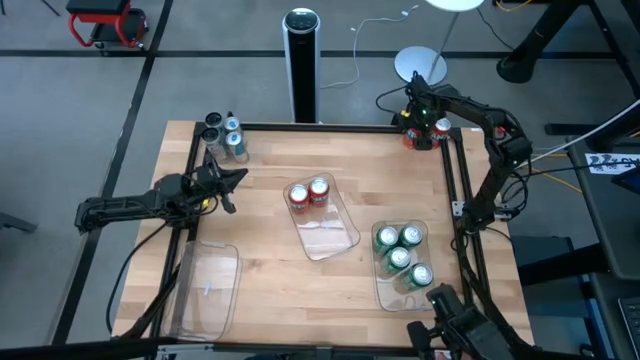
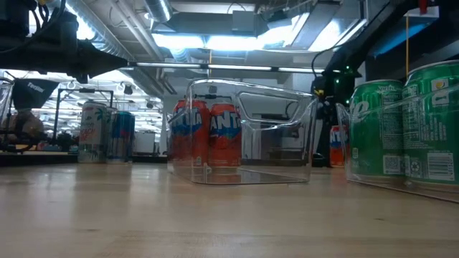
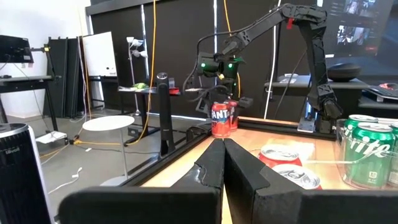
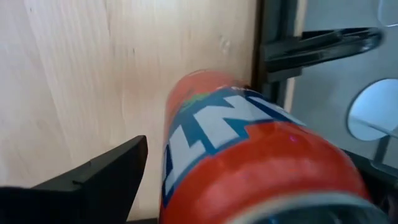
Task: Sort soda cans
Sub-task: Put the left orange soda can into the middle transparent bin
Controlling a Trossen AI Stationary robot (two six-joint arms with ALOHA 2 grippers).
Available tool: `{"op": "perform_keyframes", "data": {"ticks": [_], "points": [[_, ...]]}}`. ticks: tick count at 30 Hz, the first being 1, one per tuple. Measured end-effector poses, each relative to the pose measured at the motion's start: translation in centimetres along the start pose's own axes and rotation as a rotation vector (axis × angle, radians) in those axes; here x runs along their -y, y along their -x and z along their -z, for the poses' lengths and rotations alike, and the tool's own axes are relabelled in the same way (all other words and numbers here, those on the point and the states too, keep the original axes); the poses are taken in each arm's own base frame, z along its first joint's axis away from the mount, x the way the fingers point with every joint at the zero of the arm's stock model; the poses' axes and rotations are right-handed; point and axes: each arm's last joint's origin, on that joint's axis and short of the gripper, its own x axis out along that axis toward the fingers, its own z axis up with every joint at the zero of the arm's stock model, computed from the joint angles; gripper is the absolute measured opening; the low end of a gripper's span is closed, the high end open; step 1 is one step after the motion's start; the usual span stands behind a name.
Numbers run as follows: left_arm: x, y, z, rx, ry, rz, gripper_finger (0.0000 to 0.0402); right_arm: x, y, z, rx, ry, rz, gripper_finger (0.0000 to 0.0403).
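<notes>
Two red-and-white soda cans (image 1: 428, 133) stand at the table's far right corner. My right gripper (image 1: 421, 122) hangs over them, pointing down and open. In the right wrist view one finger (image 4: 106, 177) stands beside the nearer red can (image 4: 249, 168) with bare wood between them; the can hides the other finger. Two more red cans (image 1: 308, 192) stand in the middle clear tray (image 1: 335, 235). Several green cans (image 1: 400, 255) fill the right tray (image 1: 380, 290). Several silver/black cans (image 1: 222, 135) stand at the far left. My left gripper (image 1: 236, 178) waits shut over the table's left side.
An empty clear tray (image 1: 205, 290) lies at the near left. A black frame rail (image 1: 455, 170) runs along the table's right edge, close to the corner cans. A tall black-and-silver cylinder (image 1: 301, 60) stands on the floor beyond the far edge.
</notes>
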Motion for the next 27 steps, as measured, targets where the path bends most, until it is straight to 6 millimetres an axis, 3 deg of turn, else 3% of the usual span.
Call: {"op": "perform_keyframes", "data": {"ticks": [13,18,21,25,27], "points": [[0.0,0.0,0.0,0.005,0.005,0.0,0.0,0.1,-0.7,-0.4,-0.083,0.022,0.038,0.0399],[0.0,0.0,-0.1,0.006,0.007,0.0,0.0,0.0,-1.3,-0.7,-0.026,0.024,-0.02,0.0394],[0.0,0.0,-0.1,0.007,0.007,-0.001,0.0,-0.1,-1.3,-0.7,-0.027,0.025,-0.037,0.0366],[0.0,0.0,-0.1,0.007,0.007,-0.001,0.0,-0.2,-1.4,-0.6,-0.044,0.027,-0.039,0.0296],[0.0,0.0,-0.1,0.008,0.007,-0.001,0.0,-0.2,-1.4,-0.6,-0.05,0.033,-0.039,0.0294]]}}
